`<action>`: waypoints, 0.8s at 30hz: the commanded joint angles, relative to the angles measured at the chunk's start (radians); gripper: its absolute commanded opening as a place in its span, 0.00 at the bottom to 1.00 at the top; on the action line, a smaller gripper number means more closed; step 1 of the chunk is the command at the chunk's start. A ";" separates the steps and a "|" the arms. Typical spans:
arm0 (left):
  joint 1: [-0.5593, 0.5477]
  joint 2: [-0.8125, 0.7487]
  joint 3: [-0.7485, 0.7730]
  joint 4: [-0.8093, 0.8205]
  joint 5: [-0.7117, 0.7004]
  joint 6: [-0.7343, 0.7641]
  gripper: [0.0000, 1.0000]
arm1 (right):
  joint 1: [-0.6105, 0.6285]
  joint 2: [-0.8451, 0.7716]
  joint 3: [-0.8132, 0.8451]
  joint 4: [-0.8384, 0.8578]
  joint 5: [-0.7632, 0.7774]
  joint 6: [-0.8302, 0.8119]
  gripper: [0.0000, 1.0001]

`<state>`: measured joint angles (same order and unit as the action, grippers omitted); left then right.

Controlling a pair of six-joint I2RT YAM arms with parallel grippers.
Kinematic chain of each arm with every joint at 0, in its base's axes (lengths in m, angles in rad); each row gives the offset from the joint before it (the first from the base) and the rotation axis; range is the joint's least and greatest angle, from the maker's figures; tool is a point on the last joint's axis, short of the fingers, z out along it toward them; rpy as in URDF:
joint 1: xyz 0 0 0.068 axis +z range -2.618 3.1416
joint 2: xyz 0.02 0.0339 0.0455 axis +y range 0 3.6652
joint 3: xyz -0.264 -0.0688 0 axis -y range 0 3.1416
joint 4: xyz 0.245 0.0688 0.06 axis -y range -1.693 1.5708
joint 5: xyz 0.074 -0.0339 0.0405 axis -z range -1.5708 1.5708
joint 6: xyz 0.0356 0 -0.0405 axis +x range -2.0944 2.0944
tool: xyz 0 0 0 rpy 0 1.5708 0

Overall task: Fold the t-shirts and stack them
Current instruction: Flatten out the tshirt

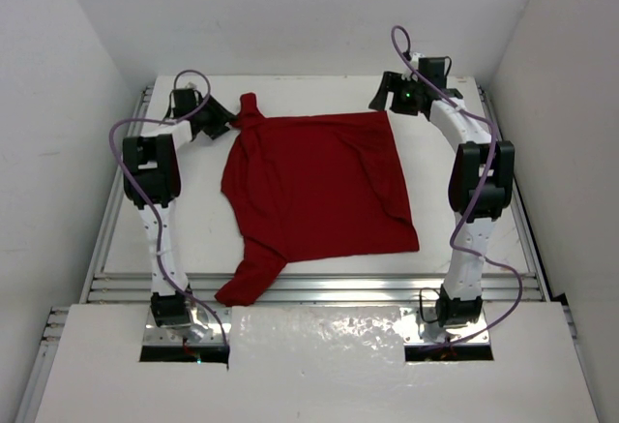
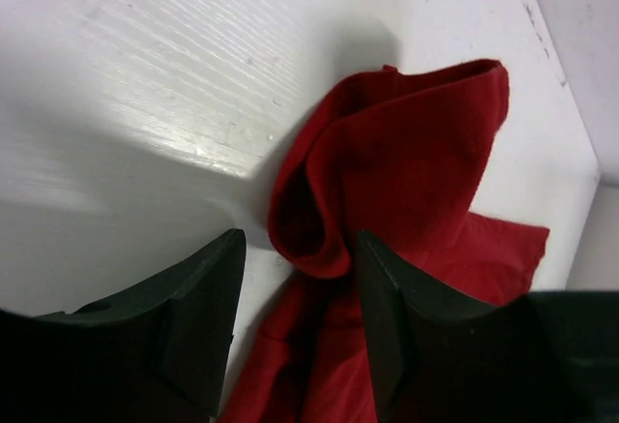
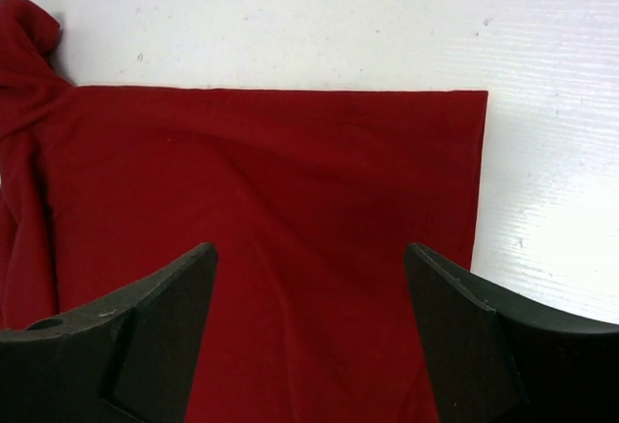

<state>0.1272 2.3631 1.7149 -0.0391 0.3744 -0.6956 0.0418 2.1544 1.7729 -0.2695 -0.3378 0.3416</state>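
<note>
Left pincer (image 2: 298, 244) gapes around the bunched t-shirt (image 2: 406, 152); right pincer (image 3: 309, 254) gapes above it.

The top view looks down from above and behind the arm bases over the whole table (image 1: 208, 220). The wrist views sit close, one looking past the left hand (image 2: 300, 244) at the t-shirt's (image 1: 319, 186) far-left corner, the other past the right hand (image 3: 309, 249) at its far-right corner.

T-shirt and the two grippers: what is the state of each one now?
T-shirt: spread out, far-left corner bunched up.
Left gripper: open, fingers either side of the bunched corner.
Right gripper: open, over the flat far-right corner.
</note>
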 commanded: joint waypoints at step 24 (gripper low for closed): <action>-0.020 0.002 0.017 0.082 0.041 -0.001 0.45 | -0.039 0.260 0.336 -0.070 -0.013 0.086 0.81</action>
<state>0.1192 2.3661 1.7390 -0.0154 0.4019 -0.6945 0.0288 2.3821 2.0712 -0.3294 -0.3408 0.3862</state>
